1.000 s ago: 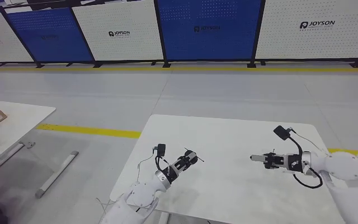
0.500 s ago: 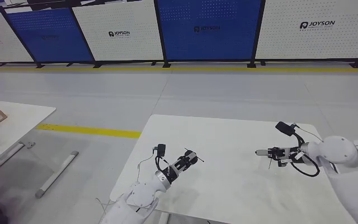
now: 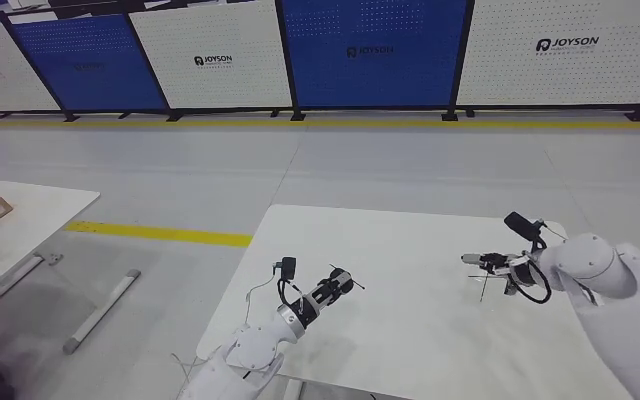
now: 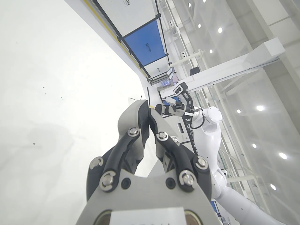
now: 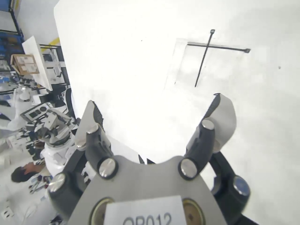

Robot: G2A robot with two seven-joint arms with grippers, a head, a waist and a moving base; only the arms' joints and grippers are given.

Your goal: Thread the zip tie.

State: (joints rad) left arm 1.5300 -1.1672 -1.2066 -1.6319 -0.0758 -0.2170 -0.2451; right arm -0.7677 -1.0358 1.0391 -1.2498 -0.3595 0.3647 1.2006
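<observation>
The white table [image 3: 400, 330] is carrying the work, with both arms hanging over it, well apart from each other. The left gripper [image 3: 346, 279] is hovering over the near left part of the table. Its fingers are clenching a thin black zip tie [image 4: 148, 94], whose ends are poking out on either side of the fingertips [image 4: 142, 108]. The right gripper [image 5: 156, 107] is hanging over the right part of the table, and its fingers [image 5: 222, 108] are standing spread wide and gripping nothing. Just past its fingertips, two more black zip ties are lying flat on the table. These crossed zip ties [image 5: 207, 46] are touching where one is running over the other, with their square heads pointing in different directions.
</observation>
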